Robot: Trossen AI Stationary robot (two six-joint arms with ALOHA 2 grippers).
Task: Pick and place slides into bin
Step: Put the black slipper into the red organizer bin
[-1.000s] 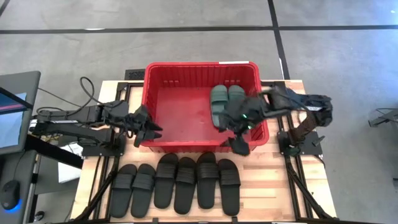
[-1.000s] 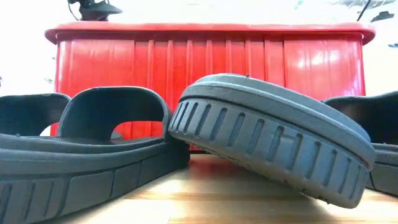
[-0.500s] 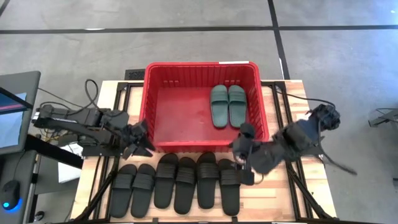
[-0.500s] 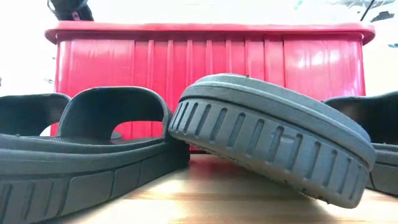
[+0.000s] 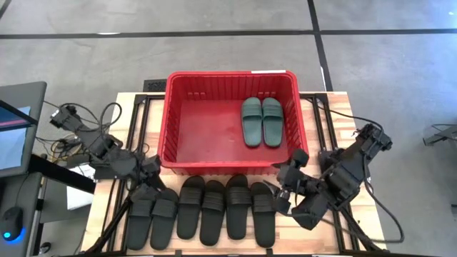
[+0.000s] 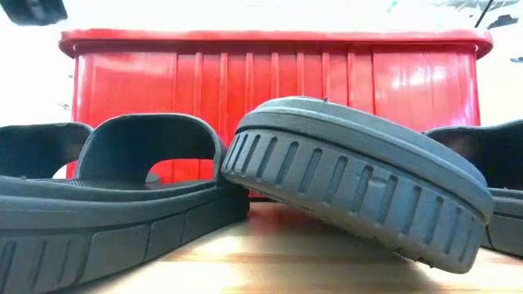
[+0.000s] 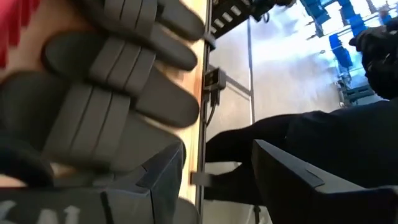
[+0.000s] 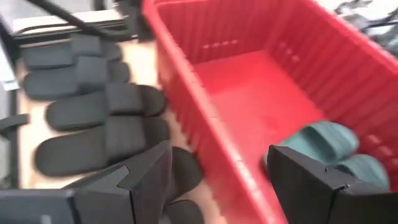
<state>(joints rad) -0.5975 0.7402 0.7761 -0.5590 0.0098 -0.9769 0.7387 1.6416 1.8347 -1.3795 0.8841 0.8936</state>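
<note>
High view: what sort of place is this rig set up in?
Probably a lab or workshop floor rather than a home. The wooden table sits on a black metal frame over bare grey concrete with taped lines, and a monitor with loose cables stands at the left.

A: Bin [image 5: 170,121] room? 
B: Left part bare, teal slides [image 5: 260,122] fill right side. 
A: Front? 
B: Black slides [image 5: 202,208] in a row block table [image 5: 341,107] strip, near the bin wall.
</note>
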